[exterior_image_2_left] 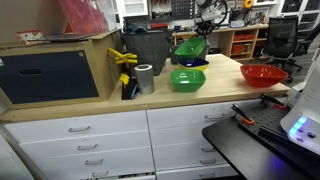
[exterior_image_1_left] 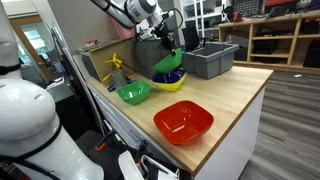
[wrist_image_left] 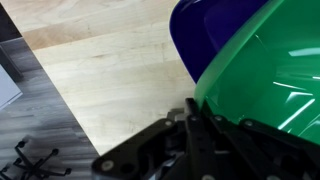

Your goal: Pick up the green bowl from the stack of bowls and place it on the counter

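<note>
The fingers (wrist_image_left: 192, 125) pinched the rim of the green bowl (wrist_image_left: 270, 90), tilted above the stack of bowls (exterior_image_1_left: 172, 84); their tips were hidden.

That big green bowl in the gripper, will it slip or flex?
Probably slippery: the green bowl looks glossy, and the gripper seems to pinch only its rim. Likely light, flexible plastic, since it hangs tilted from one edge. Wide, so it could tip further.

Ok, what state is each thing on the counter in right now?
green bowl: tilted over the stack, gripped.
stack: yellow and blue nested, on counter.
small green bowl: upright, empty.
red bowl: upright, empty.
gripper: shut on green bowl.
</note>
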{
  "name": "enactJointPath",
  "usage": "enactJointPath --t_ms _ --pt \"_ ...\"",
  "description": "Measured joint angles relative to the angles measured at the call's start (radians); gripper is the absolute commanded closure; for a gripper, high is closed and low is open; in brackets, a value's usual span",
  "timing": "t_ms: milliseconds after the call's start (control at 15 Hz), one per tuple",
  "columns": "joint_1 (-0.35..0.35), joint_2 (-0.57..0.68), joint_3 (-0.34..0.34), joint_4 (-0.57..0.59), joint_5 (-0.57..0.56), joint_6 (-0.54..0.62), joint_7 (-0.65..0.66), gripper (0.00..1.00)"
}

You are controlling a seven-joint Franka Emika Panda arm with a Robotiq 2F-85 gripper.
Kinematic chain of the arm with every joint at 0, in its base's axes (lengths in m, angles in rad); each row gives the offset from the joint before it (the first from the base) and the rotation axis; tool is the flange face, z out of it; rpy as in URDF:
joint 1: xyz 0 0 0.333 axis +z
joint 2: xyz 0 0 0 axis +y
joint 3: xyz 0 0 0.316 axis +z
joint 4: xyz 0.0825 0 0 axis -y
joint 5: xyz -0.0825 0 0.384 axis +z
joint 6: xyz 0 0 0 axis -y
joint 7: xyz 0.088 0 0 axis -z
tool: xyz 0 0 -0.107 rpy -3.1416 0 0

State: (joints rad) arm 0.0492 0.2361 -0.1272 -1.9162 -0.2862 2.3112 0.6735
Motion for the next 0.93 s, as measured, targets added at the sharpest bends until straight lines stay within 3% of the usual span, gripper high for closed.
enactJointPath --t_ms 400,933 --pt "-0.019 -0.092 0.0 0.007 0.0 -0.002 0.0 0.99" --pt "-0.129 -0.159 -0.041 0.002 0.026 -0.063 0.001 0.99"
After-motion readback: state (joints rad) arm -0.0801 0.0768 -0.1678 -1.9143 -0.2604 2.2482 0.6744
